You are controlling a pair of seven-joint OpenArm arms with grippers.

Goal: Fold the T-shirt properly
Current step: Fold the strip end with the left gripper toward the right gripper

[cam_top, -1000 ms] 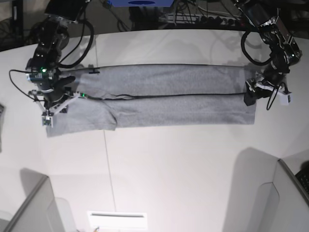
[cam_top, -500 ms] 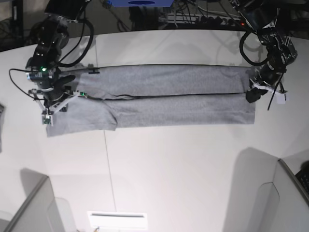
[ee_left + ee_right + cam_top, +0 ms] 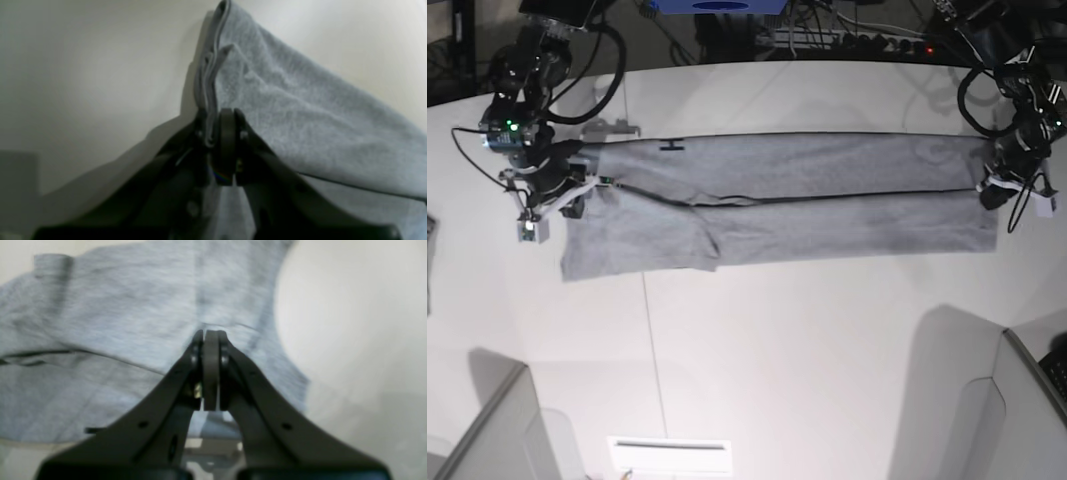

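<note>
- The left end effector (image 3: 213, 133) is clamped on a bunched edge of the T-shirt (image 3: 300, 113); its wrist view shows several layers of grey cloth pinched between the closed jaws and rising above them.
- The right end effector (image 3: 210, 340) has its jaws pressed fully together. In its wrist view the tips sit against the T-shirt (image 3: 116, 323), but whether cloth is caught between them is hard to tell.
- In the base view the left end effector (image 3: 993, 192) is at the right-hand end of the T-shirt (image 3: 827, 205) and the right end effector (image 3: 577, 195) is at the left-hand end.
- Only the base view shows the whole T-shirt: a long, narrow grey band stretched across the white table (image 3: 777, 340), with a dark seam line running lengthwise along its middle and a wider flap hanging toward the near side at the left.
- A small black mark (image 3: 671, 147) sits on the far edge near the left end.
- Both wrist views are blurred and cut the cloth off at the frame edges.
- From the base view the jaws themselves are too small to read.
</note>
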